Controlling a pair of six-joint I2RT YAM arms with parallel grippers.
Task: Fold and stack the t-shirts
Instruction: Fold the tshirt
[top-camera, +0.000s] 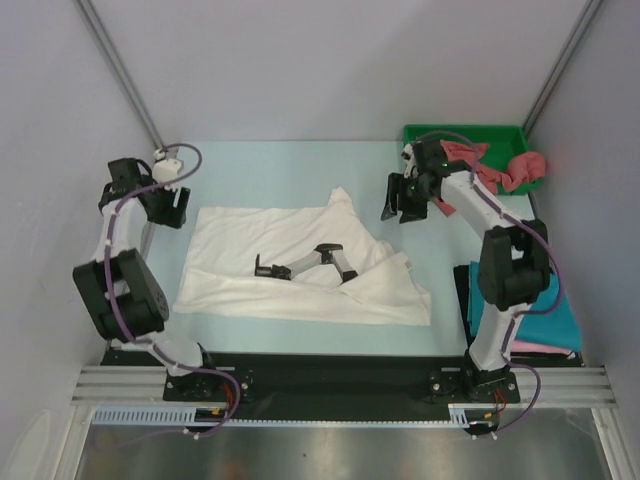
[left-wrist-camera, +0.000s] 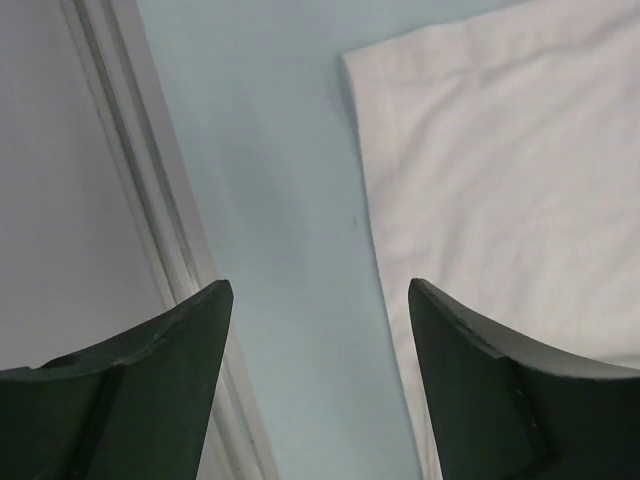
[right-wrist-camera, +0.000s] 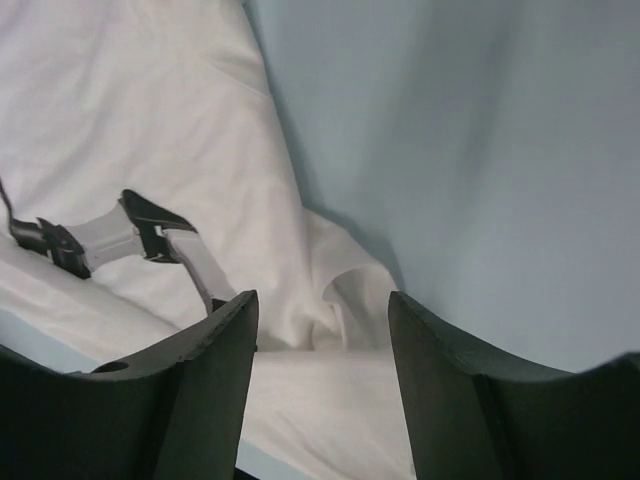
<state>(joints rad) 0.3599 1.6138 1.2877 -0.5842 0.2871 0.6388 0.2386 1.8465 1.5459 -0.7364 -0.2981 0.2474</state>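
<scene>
A white t-shirt (top-camera: 235, 262) lies spread and rumpled in the middle of the table, one sleeve bunched at its far right corner. My left gripper (top-camera: 172, 208) is open and empty, hovering over bare table beside the shirt's far left corner (left-wrist-camera: 500, 180). My right gripper (top-camera: 398, 205) is open and empty, held above the table just right of the shirt's bunched sleeve (right-wrist-camera: 345, 290). Dusty red shirts (top-camera: 500, 170) are heaped in the tray. A folded teal shirt (top-camera: 535, 312) lies on a pink one (top-camera: 548, 349) at the near right.
A small jointed black and grey object (top-camera: 305, 264) lies on the white shirt; it also shows in the right wrist view (right-wrist-camera: 115, 235). The green tray (top-camera: 460, 130) stands at the far right. A metal frame rail (left-wrist-camera: 150, 200) runs along the left wall.
</scene>
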